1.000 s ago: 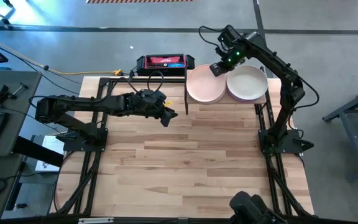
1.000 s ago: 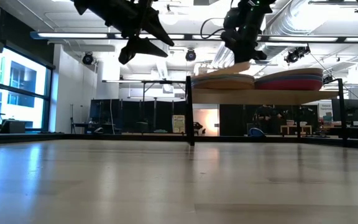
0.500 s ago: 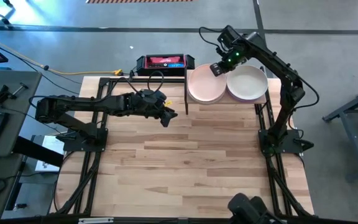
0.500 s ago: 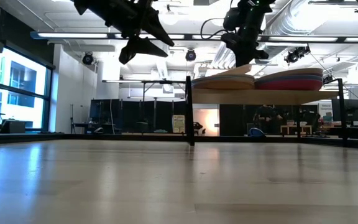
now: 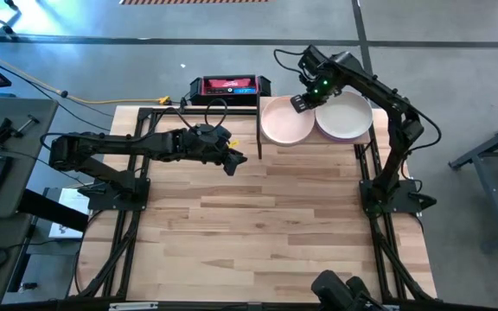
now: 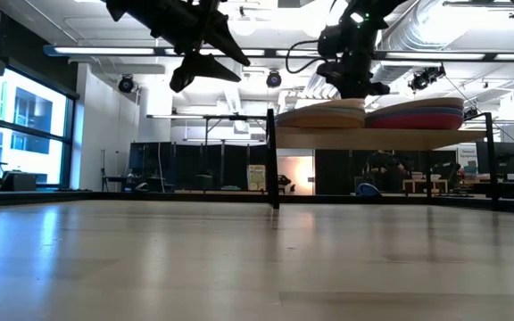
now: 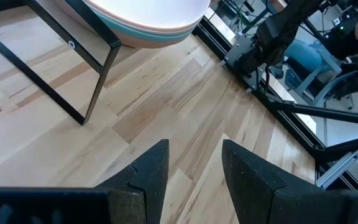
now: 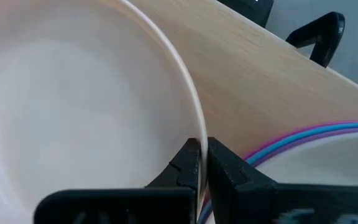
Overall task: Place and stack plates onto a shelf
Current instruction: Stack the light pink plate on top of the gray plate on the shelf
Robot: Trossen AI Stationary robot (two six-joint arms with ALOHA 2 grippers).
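Two stacks of plates sit on the shelf [image 6: 373, 136] at the table's far right. The left stack is topped by the peach-pink plate [image 5: 284, 122], the right stack by the cream plate [image 5: 346, 117] with purple and blue rims [image 8: 303, 139] under it. My right gripper [image 5: 301, 103] is between the two stacks, shut on the peach-pink plate's rim. In the low view this plate [image 6: 321, 108] lies flat on its stack. My left gripper [image 5: 234, 160] hovers open above the table, left of the shelf's black post [image 5: 258, 131]. My right gripper pinches the peach-pink plate's rim [image 8: 196, 127] between its two fingers, on the side that faces the cream stack. The fingers come slanting down from above, one inside the rim and one outside. The plate lies level on the left stack.
A red-and-black device [image 5: 228, 86] and a yellow cable lie at the table's far edge. Black frame rails run along both sides. The slatted wooden tabletop [image 5: 258, 233] in front of the shelf is open room. The left wrist view shows the shelf's posts [image 7: 98, 74].
My right gripper has come down. The peach-pink plate, whose right edge was tilted up, has been lowered flat onto the left stack.
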